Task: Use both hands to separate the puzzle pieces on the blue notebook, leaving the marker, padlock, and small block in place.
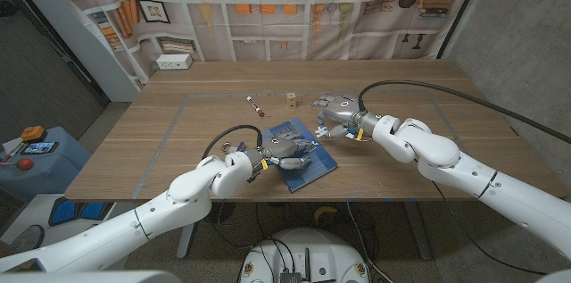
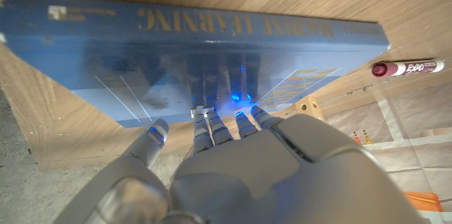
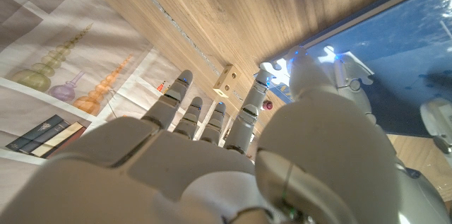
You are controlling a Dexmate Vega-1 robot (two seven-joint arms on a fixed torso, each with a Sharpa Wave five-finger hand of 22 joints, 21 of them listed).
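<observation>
The blue notebook (image 1: 312, 160) lies at the table's near middle, its cover (image 2: 212, 47) filling the left wrist view. My left hand (image 1: 284, 151) reaches over it from the left, fingertips (image 2: 205, 121) pressed on the cover. My right hand (image 1: 337, 112) hovers at the notebook's far right corner. Its thumb (image 3: 314, 83) and a finger pinch a white puzzle piece (image 3: 355, 74) over the notebook (image 3: 402, 47). The red-capped marker (image 1: 255, 105) (image 2: 409, 67) and the small wooden block (image 1: 292, 98) (image 3: 226, 79) lie beyond on the table. I cannot make out the padlock.
The wooden table (image 1: 178, 140) stretches wide on both sides of the notebook, with tape lines marking a rectangle. A white box (image 1: 174, 62) sits at the far left corner. A printed bookshelf backdrop hangs behind the table.
</observation>
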